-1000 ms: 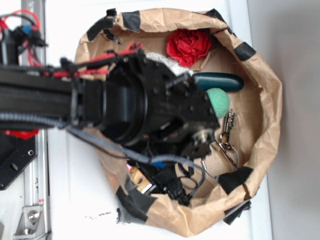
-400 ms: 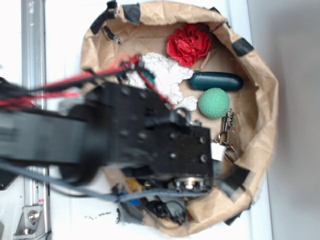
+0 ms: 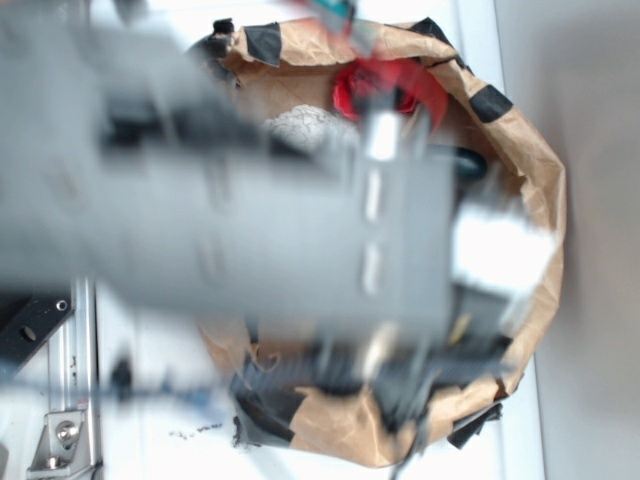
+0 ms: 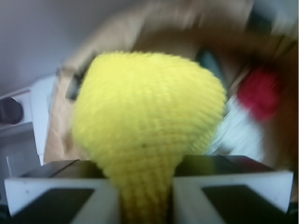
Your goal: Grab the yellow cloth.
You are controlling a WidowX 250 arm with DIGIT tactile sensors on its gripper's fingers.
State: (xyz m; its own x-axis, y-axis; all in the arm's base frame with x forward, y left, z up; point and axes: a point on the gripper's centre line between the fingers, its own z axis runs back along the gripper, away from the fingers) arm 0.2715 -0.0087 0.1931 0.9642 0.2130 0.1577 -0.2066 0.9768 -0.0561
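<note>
The yellow cloth (image 4: 149, 112) fills the middle of the wrist view, a bright knitted wad that narrows to a pinched neck between my two pale fingers (image 4: 98, 198). My gripper (image 4: 145, 200) is shut on that neck, and the cloth hangs above the brown paper bin (image 4: 60, 126). In the exterior view my arm (image 3: 230, 200) is a large grey blur across the bin, hiding the gripper and the yellow cloth.
The brown paper bin (image 3: 530, 170), patched with black tape, sits on a white table. A red ruffled cloth (image 3: 385, 85) and a white lumpy cloth (image 3: 300, 125) lie at its far side. A metal rail (image 3: 70, 400) runs along the left.
My arm has risen out of the bin toward the exterior camera and now blurs across most of that view, covering the green ball and dark object seen earlier.
</note>
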